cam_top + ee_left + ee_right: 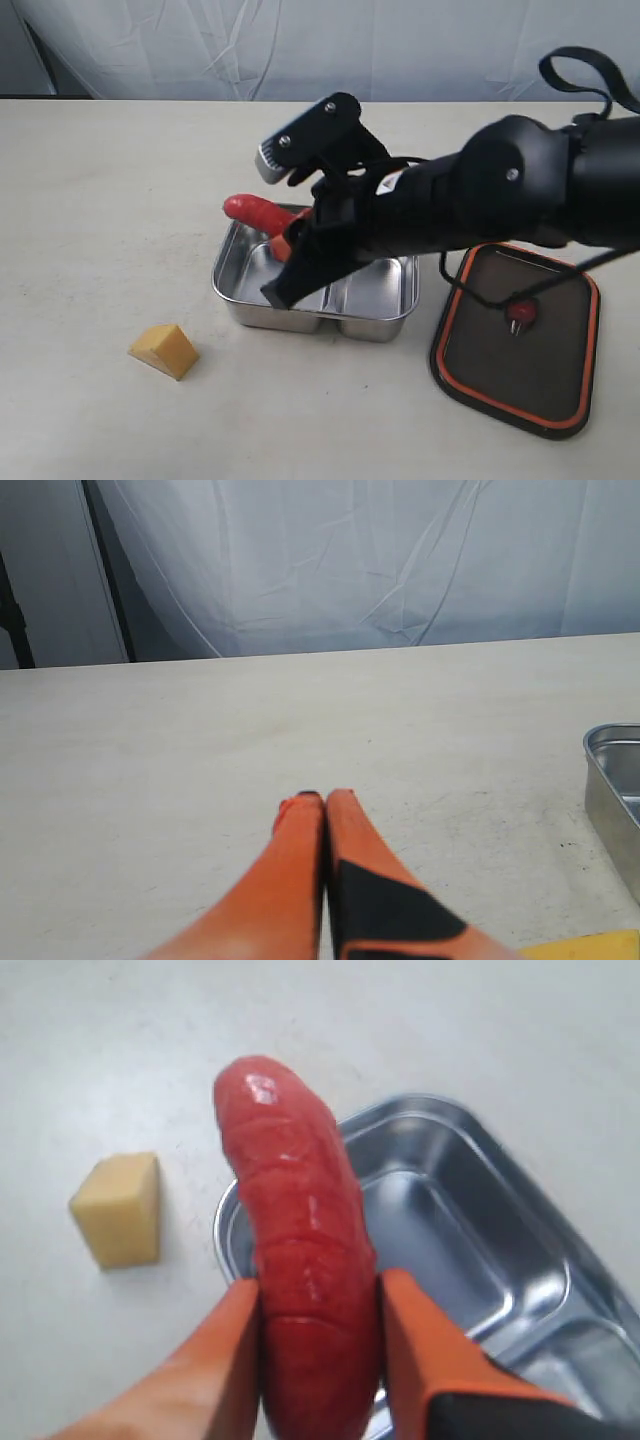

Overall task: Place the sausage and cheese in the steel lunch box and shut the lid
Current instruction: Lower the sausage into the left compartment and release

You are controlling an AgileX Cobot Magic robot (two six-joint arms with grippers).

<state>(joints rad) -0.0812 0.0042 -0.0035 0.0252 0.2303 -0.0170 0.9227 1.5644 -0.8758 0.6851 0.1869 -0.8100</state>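
My right gripper (318,1295) is shut on the glossy red sausage (300,1220), holding it above the far left corner of the steel lunch box (240,285). In the exterior view the sausage (252,211) sticks out to the left of the right gripper (288,238). Both compartments of the box hold nothing I can see. The yellow cheese (165,350) lies on the table to the front left of the box; it also shows in the right wrist view as the cheese (118,1208). The dark lid (520,335) lies seal side up to the right of the box. My left gripper (324,797) is shut, with nothing in it.
The right arm (480,195) crosses over the box from the right. A white curtain (300,45) hangs behind the table. A box corner (612,770) and a yellow strip at the frame edge show in the left wrist view.
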